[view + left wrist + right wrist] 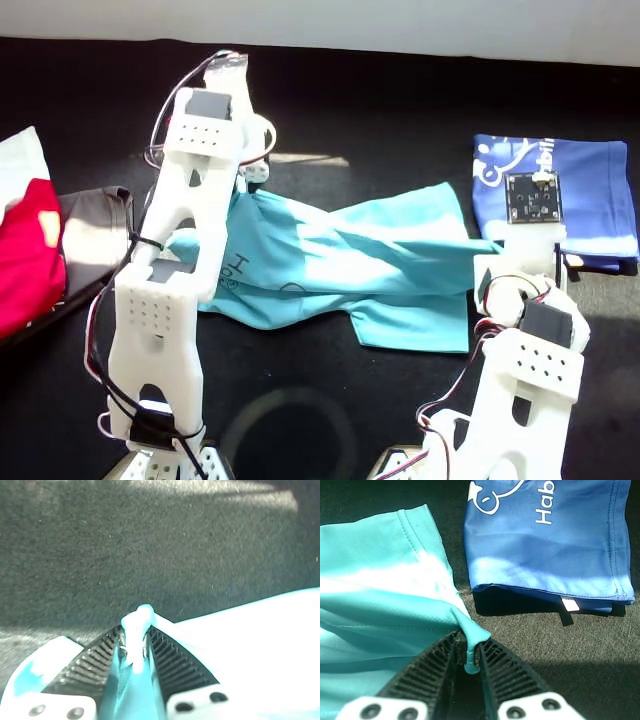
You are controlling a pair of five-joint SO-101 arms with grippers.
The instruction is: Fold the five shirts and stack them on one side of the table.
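A turquoise shirt (340,265) lies stretched across the middle of the black table, crumpled and partly folded. My left gripper (135,647) is shut on a pinch of its cloth (240,645) at the shirt's left end, under the tall left arm (190,220). At the shirt's right edge, my right gripper (467,660) is shut on another fold of the turquoise shirt (380,590). A folded blue shirt (590,200) with white print lies at the right side, also seen close by as the blue shirt (545,540).
At the left edge lie a red shirt (30,255), a white one (20,160) and a dark grey one (95,225), bunched together. The black table (400,110) runs to a white wall at the back.
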